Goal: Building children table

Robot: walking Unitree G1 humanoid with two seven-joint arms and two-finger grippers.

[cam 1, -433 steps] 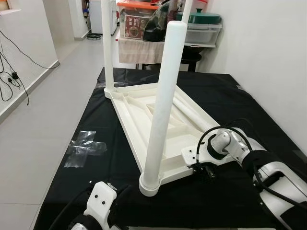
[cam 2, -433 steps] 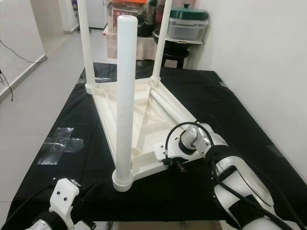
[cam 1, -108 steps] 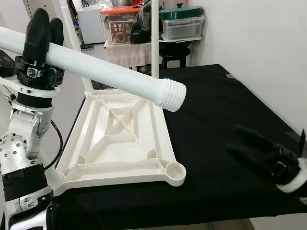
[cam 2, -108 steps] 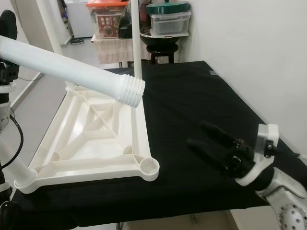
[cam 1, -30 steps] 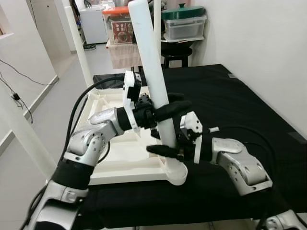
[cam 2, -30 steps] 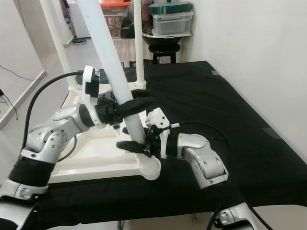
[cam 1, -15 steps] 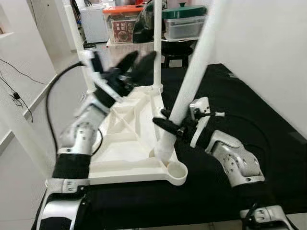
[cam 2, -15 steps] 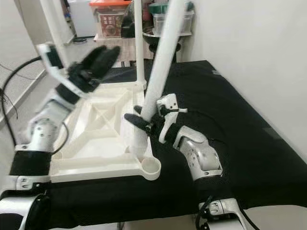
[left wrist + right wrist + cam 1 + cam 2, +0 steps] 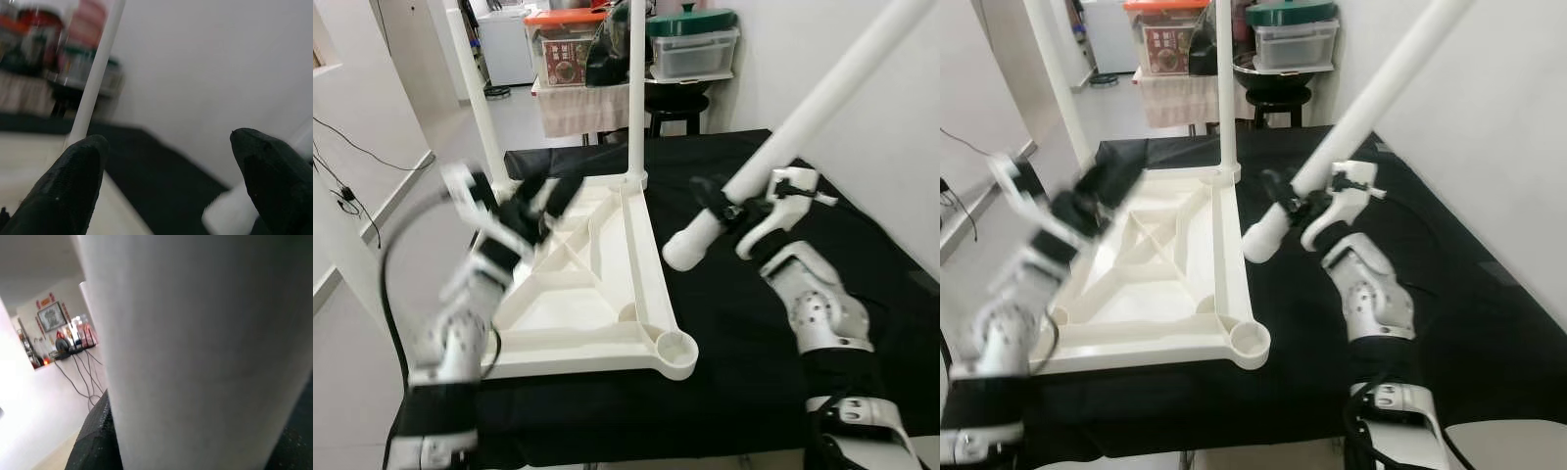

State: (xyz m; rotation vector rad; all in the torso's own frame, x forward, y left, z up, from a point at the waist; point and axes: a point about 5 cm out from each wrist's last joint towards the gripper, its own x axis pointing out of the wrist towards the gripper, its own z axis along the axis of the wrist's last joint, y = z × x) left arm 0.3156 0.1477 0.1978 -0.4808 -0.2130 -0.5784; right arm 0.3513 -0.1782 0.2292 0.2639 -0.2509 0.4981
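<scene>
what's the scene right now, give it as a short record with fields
surface: black cloth on a platform
tabletop: white tabletop lies upside down on the cloth
fitted legs: upright leg at the far corner, another leg at the far left
empty socket: near corner socket has no leg in it
loose leg: loose leg held tilted above the cloth, its lower end clear of the tabletop
right gripper: right gripper, jaws closed on the loose leg
left gripper: left gripper, jaws open, blurred, above the tabletop's left side
background: lidded boxes
</scene>
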